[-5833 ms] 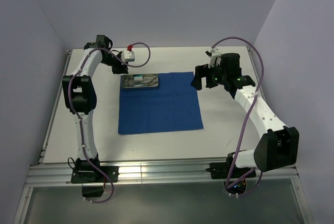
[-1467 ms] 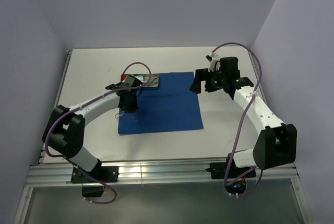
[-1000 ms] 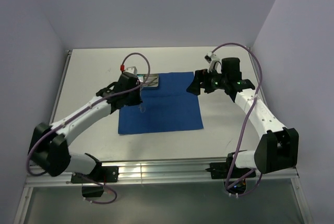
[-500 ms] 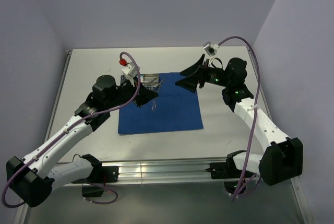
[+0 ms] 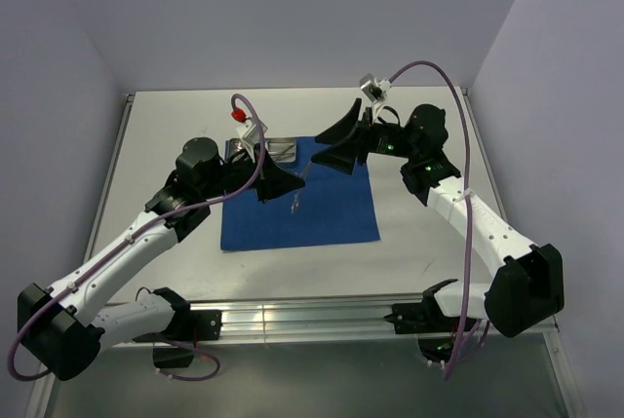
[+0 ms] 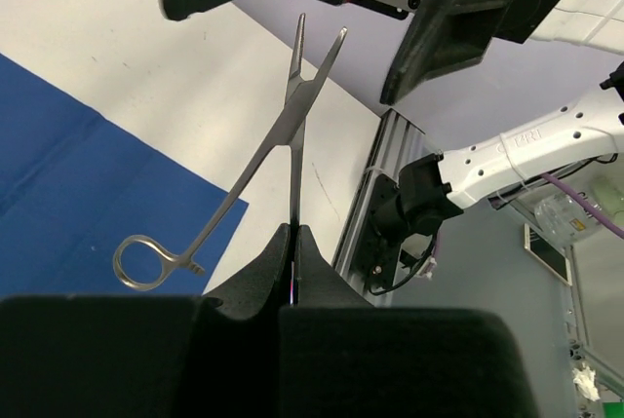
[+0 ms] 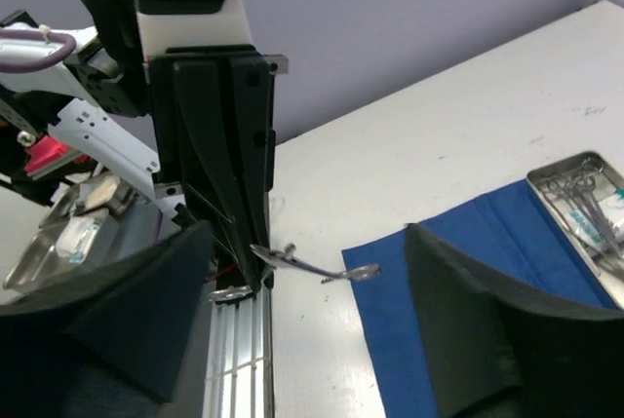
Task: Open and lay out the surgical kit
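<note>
**A:** So, left side first?
**B:** Left end effector (image 5: 281, 184) is clamped fully closed on a ring-handled clamp (image 5: 294, 202). It pinches one handle shank, the other ring hangs free, and the clamp tips are apart. It's held up over the blue cloth (image 5: 322, 218), roughly 9 o'clock of cloth centre.
**A:** Tray?
**B:** Steel tray (image 5: 271, 150) is at the cloth's 11 o'clock corner, on the cloth. Right wrist view shows more instruments (image 7: 580, 194) lying inside.
**A:** Right side?
**B:** Right end effector (image 5: 322, 150) is at 1 o'clock of cloth centre, fingers spread wide, gripping nothing. Clamp tips point into its gap. Contact: can't tell.
</note>
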